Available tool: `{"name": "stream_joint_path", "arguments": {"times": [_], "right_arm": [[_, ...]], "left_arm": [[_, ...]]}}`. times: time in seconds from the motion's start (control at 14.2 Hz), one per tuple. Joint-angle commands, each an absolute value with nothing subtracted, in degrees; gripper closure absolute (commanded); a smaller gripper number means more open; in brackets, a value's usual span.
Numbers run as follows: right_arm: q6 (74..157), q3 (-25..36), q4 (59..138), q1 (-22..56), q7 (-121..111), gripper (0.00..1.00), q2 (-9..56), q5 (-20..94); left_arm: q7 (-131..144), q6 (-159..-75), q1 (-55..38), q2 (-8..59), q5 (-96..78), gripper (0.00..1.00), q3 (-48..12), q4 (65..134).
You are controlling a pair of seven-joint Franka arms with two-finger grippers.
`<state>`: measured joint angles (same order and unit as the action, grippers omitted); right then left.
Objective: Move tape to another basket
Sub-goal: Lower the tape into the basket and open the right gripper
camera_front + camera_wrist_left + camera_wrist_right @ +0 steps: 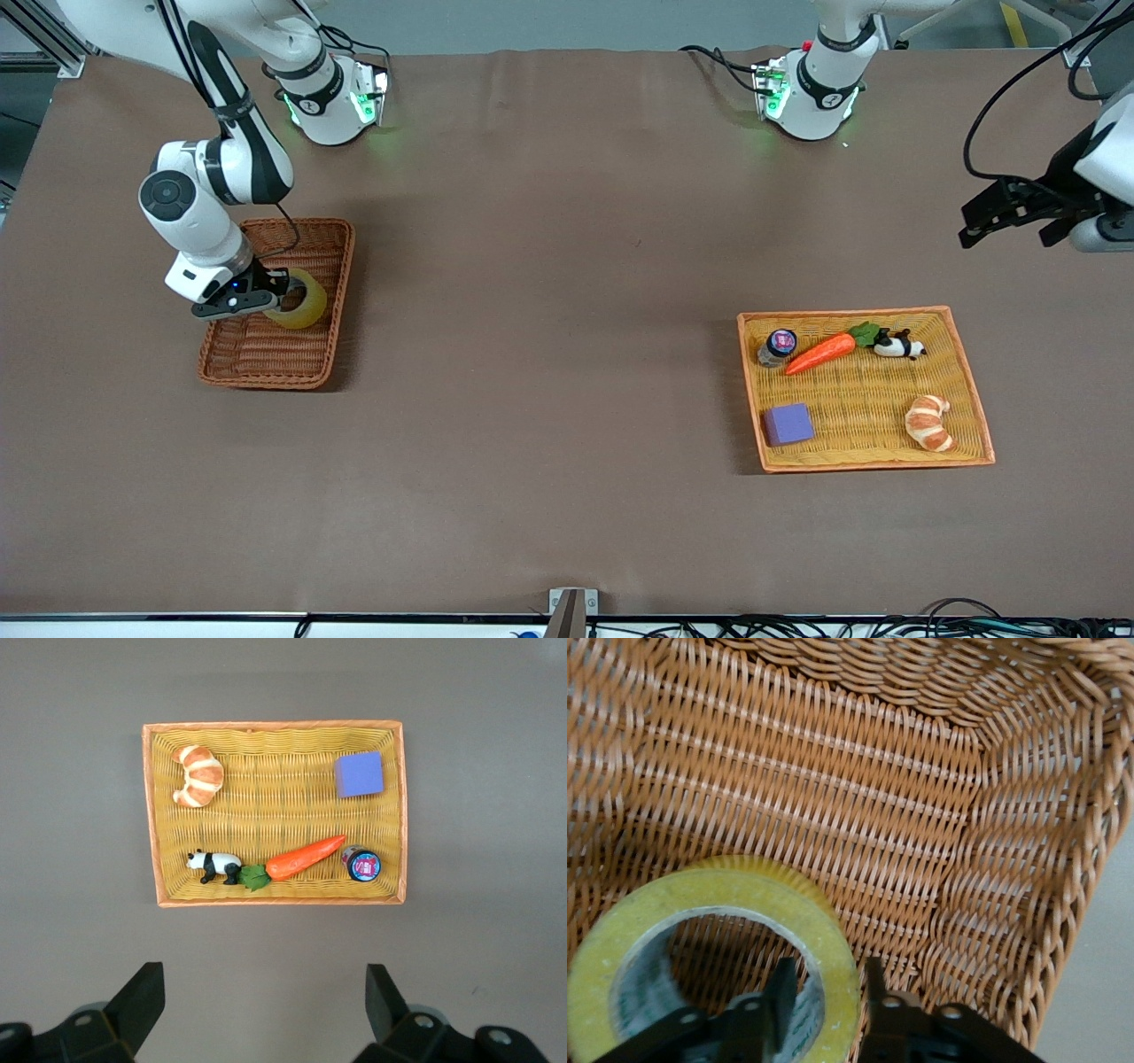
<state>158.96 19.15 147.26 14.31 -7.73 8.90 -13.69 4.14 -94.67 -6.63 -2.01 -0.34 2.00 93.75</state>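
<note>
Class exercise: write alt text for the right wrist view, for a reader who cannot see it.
The right gripper is opening around the wall of the tape, a yellowish roll with a grey-lined hole, one finger inside the hole and one outside. The roll is in the reddish-brown basket.

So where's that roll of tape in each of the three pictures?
Front view: the tape is in the brown basket, at the right arm's end of the table.
Left wrist view: not in it; only the yellow tray shows.
Right wrist view: the tape fills the lower corner, the hand's fingers apart on either side of its wall.
Shared landmark: the brown basket's weave.
</note>
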Motion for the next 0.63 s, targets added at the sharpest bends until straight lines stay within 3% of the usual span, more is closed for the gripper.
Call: {"name": "stream_joint_path", "arguments": {"times": [0.0, 0.28, 0.56], "right_arm": [[158.56, 18.63, 146.35, 13.54, -7.74, 0.0, 7.74, -12.83], [144.09, 16.8, 134.85, 12.32, -7.21, 0.0, 5.11, -12.74], [140.02, 6.08, 129.65, 1.95, -6.6, 0.0, 0.36, -12.74]], "left_arm": [[4.57, -95.71, -6.5, -1.93, -0.09, 0.0, 0.62, 94.66], [4.75, -95.8, -6.42, -2.02, -0.09, 0.0, 0.62, 95.71], [4.75, -95.98, -6.24, -1.85, -0.09, 0.0, 0.62, 95.54]]}}
